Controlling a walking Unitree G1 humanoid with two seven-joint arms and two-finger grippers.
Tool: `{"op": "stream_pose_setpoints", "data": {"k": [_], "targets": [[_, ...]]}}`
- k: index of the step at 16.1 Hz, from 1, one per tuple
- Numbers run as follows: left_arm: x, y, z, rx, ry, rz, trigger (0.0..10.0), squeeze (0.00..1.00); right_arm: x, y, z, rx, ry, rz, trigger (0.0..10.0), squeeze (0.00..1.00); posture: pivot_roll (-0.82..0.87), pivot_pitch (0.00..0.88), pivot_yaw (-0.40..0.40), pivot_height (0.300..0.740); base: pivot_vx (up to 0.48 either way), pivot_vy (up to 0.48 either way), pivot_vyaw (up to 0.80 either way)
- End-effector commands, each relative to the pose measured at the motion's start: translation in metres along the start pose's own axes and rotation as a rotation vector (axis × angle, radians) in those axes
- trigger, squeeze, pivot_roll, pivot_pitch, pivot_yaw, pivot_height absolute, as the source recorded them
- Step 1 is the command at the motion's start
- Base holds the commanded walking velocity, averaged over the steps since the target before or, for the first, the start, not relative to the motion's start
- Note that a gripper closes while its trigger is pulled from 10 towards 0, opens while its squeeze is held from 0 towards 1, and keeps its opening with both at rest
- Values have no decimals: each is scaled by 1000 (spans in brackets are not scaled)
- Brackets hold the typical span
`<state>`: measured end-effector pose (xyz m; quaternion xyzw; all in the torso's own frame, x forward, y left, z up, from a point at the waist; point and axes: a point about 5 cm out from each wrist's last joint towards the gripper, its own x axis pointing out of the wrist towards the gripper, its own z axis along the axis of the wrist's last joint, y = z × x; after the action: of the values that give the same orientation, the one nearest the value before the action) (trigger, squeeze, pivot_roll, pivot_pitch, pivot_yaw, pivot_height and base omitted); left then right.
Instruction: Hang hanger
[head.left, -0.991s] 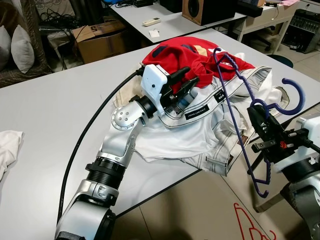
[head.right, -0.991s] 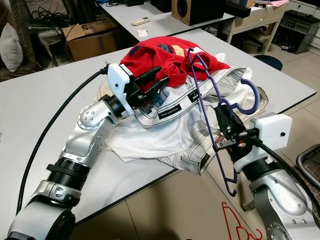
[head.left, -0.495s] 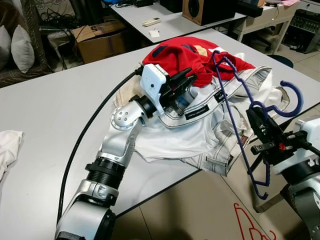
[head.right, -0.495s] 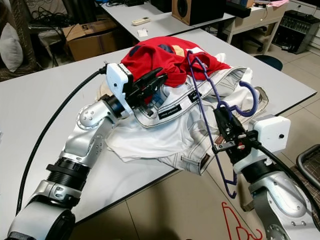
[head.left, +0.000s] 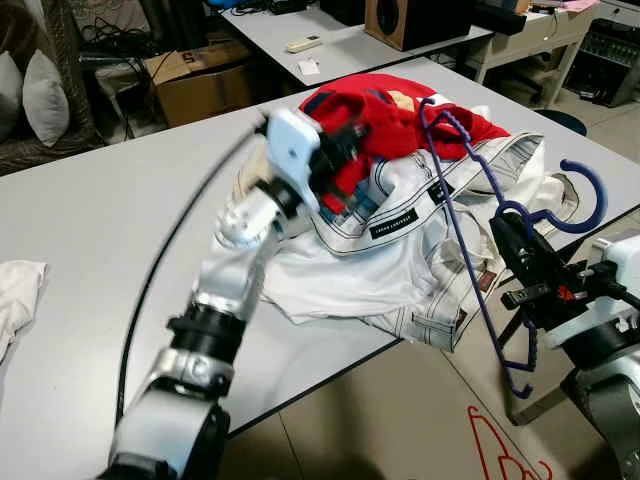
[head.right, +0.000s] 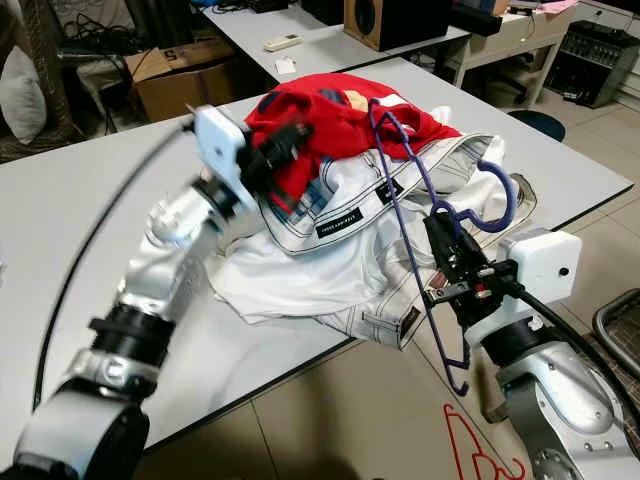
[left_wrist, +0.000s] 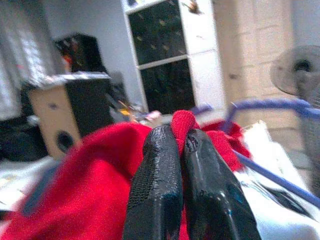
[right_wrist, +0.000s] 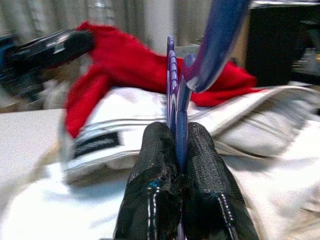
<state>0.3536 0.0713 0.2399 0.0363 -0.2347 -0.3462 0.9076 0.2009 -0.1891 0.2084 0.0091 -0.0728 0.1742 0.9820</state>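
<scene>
The purple hanger (head.left: 470, 240) is held off the right near edge of the table (head.left: 90, 250), standing almost upright. Its hook (head.left: 580, 195) curls to the right, above the right gripper (head.left: 520, 265). The upper end of its frame leans over the pile of clothes, and the lower corner hangs below the table edge, over the floor. The right gripper is closed on the hanger near the neck; in the right wrist view the two black fingers (right_wrist: 157, 165) press the purple wire between them.

The left gripper (head.right: 285, 150) is farther left, over the pile, and is blurred in the head views. In the left wrist view its fingers (left_wrist: 160, 165) are closed on a fold of the red garment (head.left: 385, 115). This red garment lies on top of the pile, on the far side. Under it is a white garment with dark stitching (head.left: 400, 250), spread toward the near edge of the table.

A white cloth (head.left: 18, 290) lies well apart at the left edge of the table. Beyond the table stand a cardboard box (head.left: 200, 80) and another table with a remote control (head.left: 303, 43) on it. A black cable (head.left: 165, 270) runs along the left arm.
</scene>
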Motion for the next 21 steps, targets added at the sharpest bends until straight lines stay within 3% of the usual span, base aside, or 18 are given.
{"op": "stream_pose_setpoints", "data": {"k": [1,4,5,6,7,10,15,18,21], "targets": [[5,9,15,42,-51,30,0,0,0,9,8,5,-36,77,10000,0,-119,23,98,740,0,0,0],[13,11,30,97,-100,-5,0,0,-1,23,6,32,-32,172,10000,0,-110,10,114,740,0,0,0],[14,7,33,112,-111,-41,1059,0,-1,25,5,33,-32,174,10000,0,-110,5,122,740,0,0,0],[14,3,32,148,-102,-90,1059,0,-2,22,7,28,-39,156,10000,0,-111,4,125,740,0,0,0],[12,1,29,189,-78,-122,0,0,-5,19,10,27,-51,137,10000,0,-114,3,133,740,0,0,0],[5,5,27,232,-62,-145,0,0,-18,12,18,53,-34,130,10000,0,-137,14,147,740,0,0,0],[2,0,35,274,-105,-194,0,0,-23,5,3,141,197,231,10000,0,-158,37,145,740,0,0,0],[-4,-3,32,306,-85,-239,0,0,-17,2,7,143,185,261,10000,0,-147,45,126,740,0,0,0],[-10,8,22,372,-10,-185,0,0,-21,0,16,137,176,295,10000,0,-138,47,110,740,0,0,0]]}}
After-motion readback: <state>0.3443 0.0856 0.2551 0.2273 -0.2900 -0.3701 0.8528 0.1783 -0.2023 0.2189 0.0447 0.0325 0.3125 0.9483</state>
